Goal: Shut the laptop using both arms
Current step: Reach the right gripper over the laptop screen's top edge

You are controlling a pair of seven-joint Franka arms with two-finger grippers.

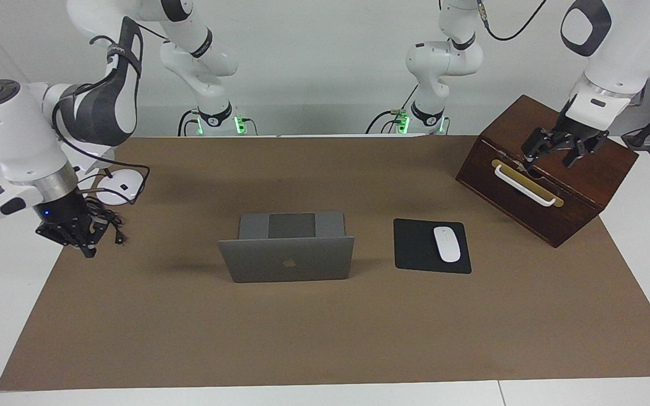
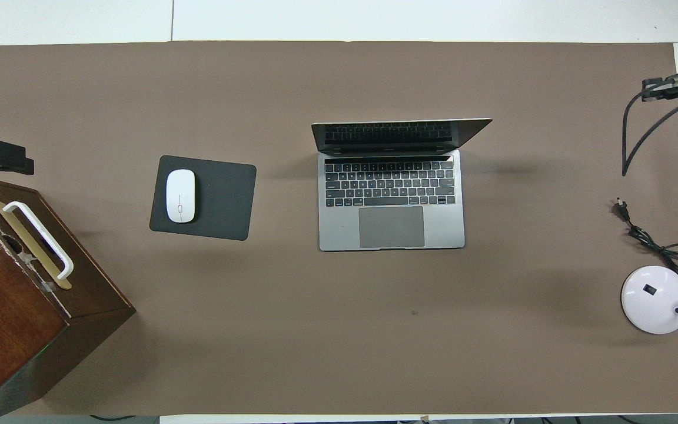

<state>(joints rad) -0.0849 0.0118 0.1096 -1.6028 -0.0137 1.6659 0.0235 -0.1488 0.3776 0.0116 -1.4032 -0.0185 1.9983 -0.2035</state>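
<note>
Laptop: open, mid-bench, lid up, nothing touching it.
Left hand: up over the wooden box at its bench corner, fingers spread, holding nothing.
Right hand: up over its end's bench edge, can't tell the finger gap.
Mouse pad: between laptop and box.

Both views are bright and evenly lit from above, with no harsh glare on the brown mat. Soft, blurred shadows spread beside the laptop, the mouse pad and the wooden box. Focus is sharp across the table, and the mat's edges bow slightly toward the overhead view's borders.
</note>
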